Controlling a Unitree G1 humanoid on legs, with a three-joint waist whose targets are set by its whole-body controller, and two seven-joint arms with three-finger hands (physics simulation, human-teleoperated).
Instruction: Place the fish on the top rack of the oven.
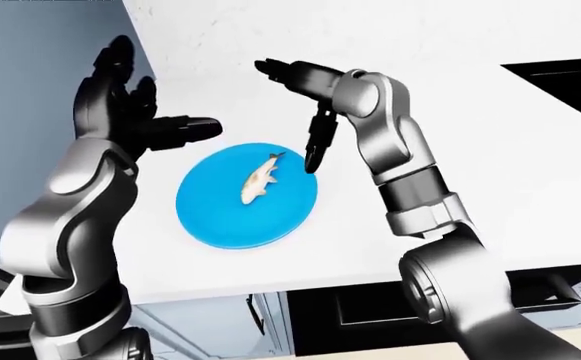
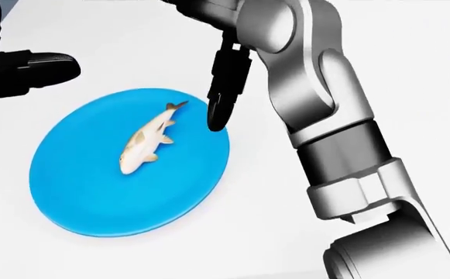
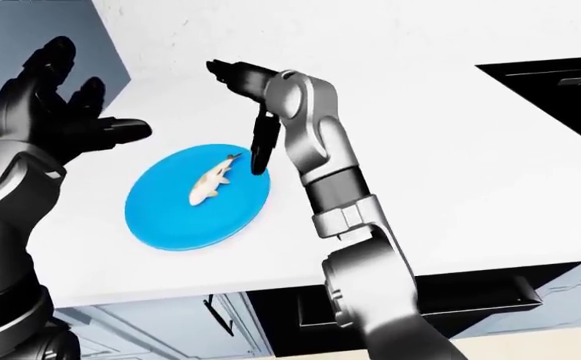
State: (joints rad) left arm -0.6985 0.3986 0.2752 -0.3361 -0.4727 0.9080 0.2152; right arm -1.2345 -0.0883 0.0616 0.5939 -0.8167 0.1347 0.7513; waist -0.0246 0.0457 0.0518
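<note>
A pale, brown-backed fish lies slantwise on a round blue plate on the white counter. My right hand is open above the plate's right rim. One black finger points down, its tip just right of the fish's tail and not touching it. Another finger points away to the upper left. At the plate's upper left my left hand is raised and open, palm towards the plate and thumb stretched out above the rim. No oven rack is in view.
The white counter runs to the right, where a black cooktop is set into it at the upper right. Under the counter edge sit a dark appliance front with a handle and pale cabinet doors.
</note>
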